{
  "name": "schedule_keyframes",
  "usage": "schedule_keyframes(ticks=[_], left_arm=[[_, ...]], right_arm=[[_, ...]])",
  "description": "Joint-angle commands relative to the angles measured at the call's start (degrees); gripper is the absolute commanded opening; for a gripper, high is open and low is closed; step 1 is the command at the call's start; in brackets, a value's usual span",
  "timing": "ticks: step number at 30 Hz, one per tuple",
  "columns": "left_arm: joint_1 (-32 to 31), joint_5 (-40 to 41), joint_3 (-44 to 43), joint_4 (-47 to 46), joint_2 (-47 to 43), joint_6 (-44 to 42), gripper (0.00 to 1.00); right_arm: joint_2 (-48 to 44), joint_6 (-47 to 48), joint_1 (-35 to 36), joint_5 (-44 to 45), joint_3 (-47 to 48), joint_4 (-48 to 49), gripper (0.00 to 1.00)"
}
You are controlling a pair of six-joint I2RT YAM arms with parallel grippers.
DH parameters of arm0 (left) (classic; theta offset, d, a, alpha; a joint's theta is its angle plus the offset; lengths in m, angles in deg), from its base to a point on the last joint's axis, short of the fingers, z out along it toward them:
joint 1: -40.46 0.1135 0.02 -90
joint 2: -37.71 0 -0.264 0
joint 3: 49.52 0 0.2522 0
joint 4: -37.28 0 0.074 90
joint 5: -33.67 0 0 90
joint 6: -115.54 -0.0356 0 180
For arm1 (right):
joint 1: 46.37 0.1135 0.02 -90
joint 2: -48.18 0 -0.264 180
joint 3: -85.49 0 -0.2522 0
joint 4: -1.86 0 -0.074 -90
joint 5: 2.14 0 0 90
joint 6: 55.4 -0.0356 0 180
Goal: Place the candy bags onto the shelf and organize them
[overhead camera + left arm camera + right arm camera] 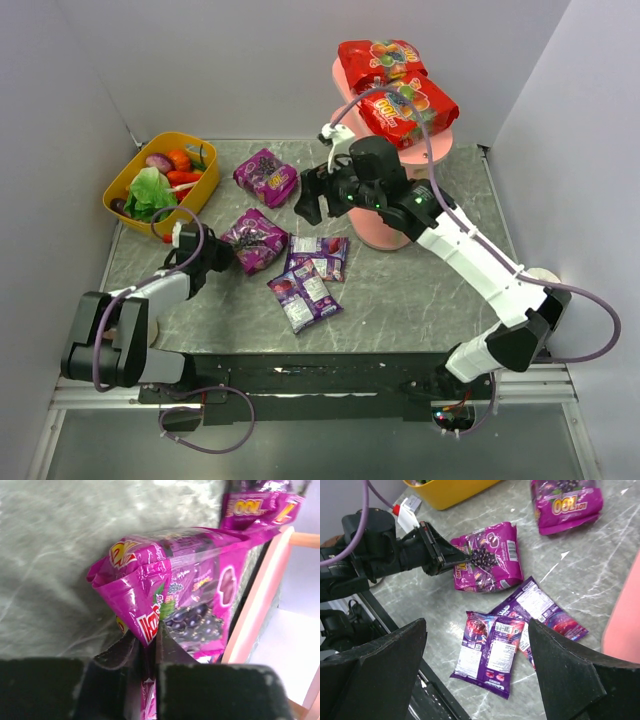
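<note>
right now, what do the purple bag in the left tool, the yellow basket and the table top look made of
Purple bag: thin glossy plastic film, creased with bright glare. Yellow basket: likely moulded plastic, smooth rounded rim. Table top: grey marble look with pale veins; stone or printed sheet, cannot tell.

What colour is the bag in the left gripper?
Glossy magenta with dark grape print; the bag shows best in the left wrist view.

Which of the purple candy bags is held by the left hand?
The puffy magenta bag nearest the left arm: the left hand pinches its edge. The other purple bags lie free, untouched.
</note>
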Motion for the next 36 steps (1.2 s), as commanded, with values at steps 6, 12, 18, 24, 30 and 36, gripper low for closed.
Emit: schedule_keyframes(ticks=[6, 12, 18, 24, 30, 36], left_arm=[[0.12, -2.43, -10.24, 9.12, -1.04, -8.30, 0.01], [0.12, -5.07, -14.72, 12.21, -6.05, -14.02, 0.01], [0.12, -7.17, -18.24, 15.72, -11.06, -16.92, 0.01], [0.12, -13.15, -22.89, 14.58, -12.83, -17.19, 0.01], [-0.23, -18.60, -27.03, 12.82, -11.34, -13.51, 0.01], [-1.72, -20.89, -31.24, 2.38, -6.69, -5.07, 0.01]], right_arm=[[-5.62, -1.80, -2.83, -2.53, 4.05, -0.38, 0.89], [-9.58, -3.20, -5.47, -6.58, 3.61, 1.65, 0.89], [-13.36, -3.38, -7.23, -9.57, 3.17, 2.96, 0.92], [-17.84, -3.29, -7.85, -11.59, 1.76, 4.90, 0.93], [-20.39, -3.47, -8.02, -10.45, 2.73, 3.93, 0.93], [-22.94, -3.21, -8.11, -8.78, 2.91, 2.88, 0.94]])
